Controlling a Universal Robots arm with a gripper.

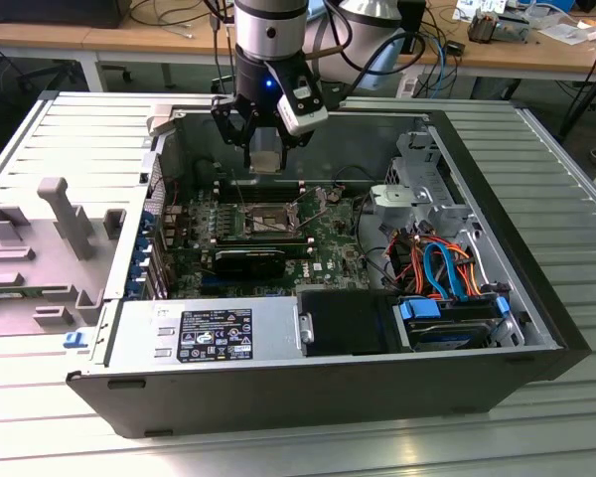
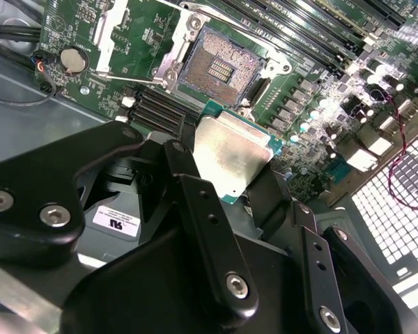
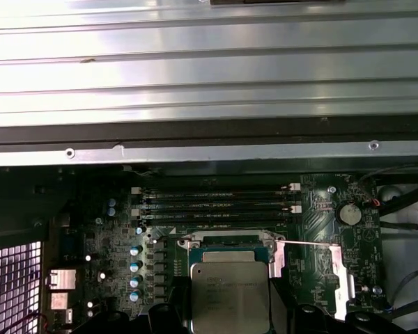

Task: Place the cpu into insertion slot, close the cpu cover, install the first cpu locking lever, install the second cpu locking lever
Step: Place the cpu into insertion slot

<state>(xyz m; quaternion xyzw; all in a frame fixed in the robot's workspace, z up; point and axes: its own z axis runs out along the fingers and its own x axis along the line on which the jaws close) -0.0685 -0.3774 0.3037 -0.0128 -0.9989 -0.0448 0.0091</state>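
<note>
1. In the exterior view, the gripper [image 1: 264,134] hung above the insertion slot [image 1: 263,221] inside the open computer case [image 1: 377,397]. It was clamped on the cpu [image 1: 265,151], which was held clear above the slot.
2. In the second wrist view, black fingers [image 2: 202,216] pinched the cpu [image 2: 231,156] by opposite edges, and the insertion slot [image 2: 221,67] lay bare just beyond it.
3. In the first wrist view, the cpu [image 3: 230,296] overlapped the insertion slot [image 3: 226,241], with the memory slots [image 3: 216,202] beyond the slot.
</note>
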